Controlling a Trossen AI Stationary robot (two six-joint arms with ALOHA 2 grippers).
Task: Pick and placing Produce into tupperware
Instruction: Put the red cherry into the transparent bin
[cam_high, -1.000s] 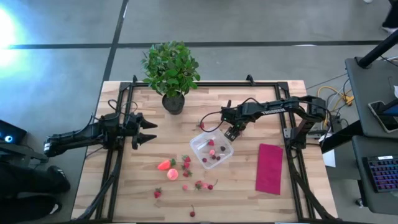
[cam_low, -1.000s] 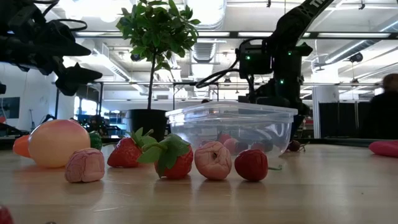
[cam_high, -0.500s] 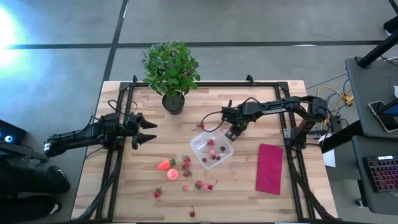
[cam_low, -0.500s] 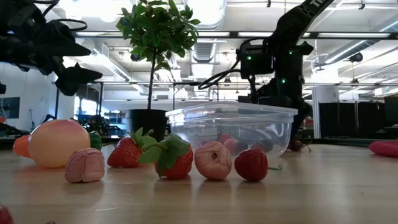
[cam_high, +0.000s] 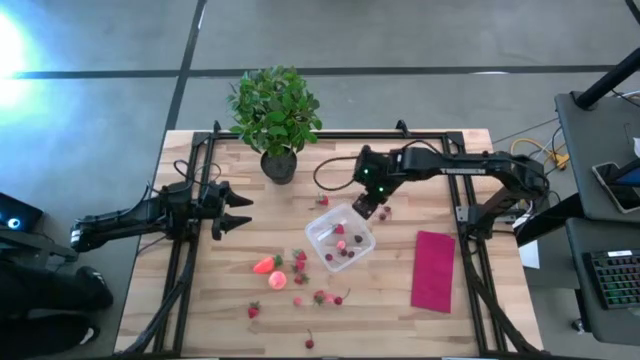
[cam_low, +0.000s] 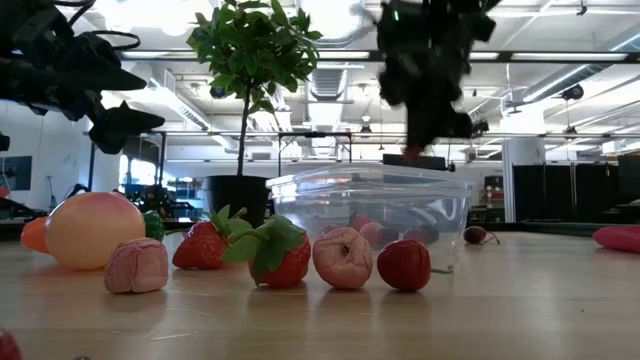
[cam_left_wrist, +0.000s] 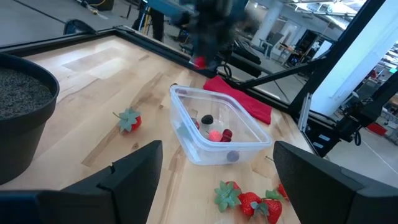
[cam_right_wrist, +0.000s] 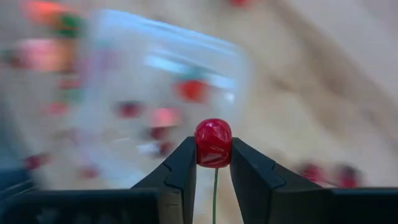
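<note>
Now the right gripper is pinching a small red cherry between its fingertips, its thin stem hanging down in the gap between them. A second ago that gripper was low at the far right corner of the tupperware with its jaws apart; since then the jaws have been closing in and the arm has been swinging up and over. In the high view the right gripper is now sitting just beyond the container's far rim, and in the low view it is hanging above the clear tub rather than behind it. Judged from this, a pick off the table has just succeeded and the carry toward the container is under way; the release is not yet done.

The jaws are standing nearly closed, held apart only by the cherry itself, with both pads touching its sides.

Several red fruits are already lying inside the tupperware. Loose produce is lying on the wood nearer the front: a strawberry, a round pink-orange fruit and scattered berries. Two berries are lying just beside the right gripper.

The left gripper is waiting wide open and empty at the table's left side.
</note>
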